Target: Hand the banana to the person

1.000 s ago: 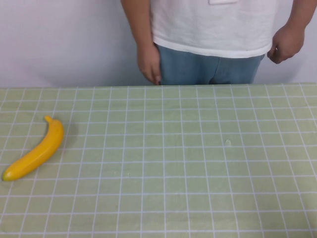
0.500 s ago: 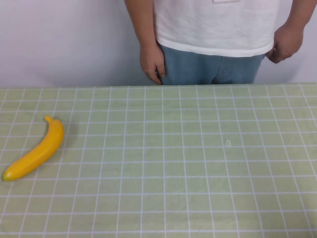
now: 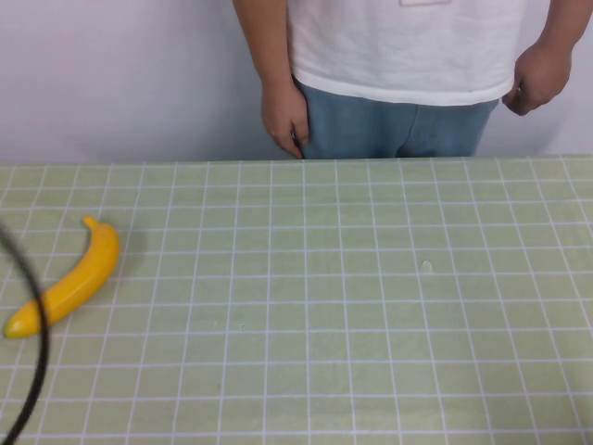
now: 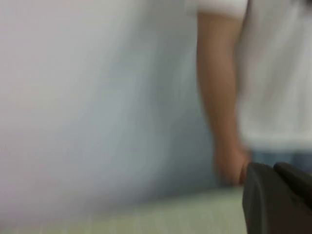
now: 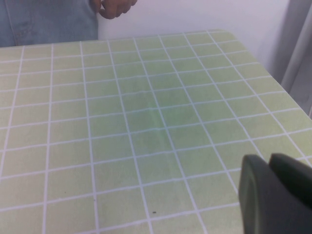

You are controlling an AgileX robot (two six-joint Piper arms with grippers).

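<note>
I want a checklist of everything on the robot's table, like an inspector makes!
Surface: green checked table, flat.
Job's things: banana lying at the robot's left side, untouched; person standing behind the far edge, hands down.
Clutter: nothing seen.
Grippers: left gripper raised, facing the person; right gripper above the table's right part; neither holds anything.
Cables: black cable crossing the banana's lower end.
Surroundings: plain white wall.

Yellow banana [image 3: 76, 278] on green, white-gridded table [image 3: 371, 306].
</note>
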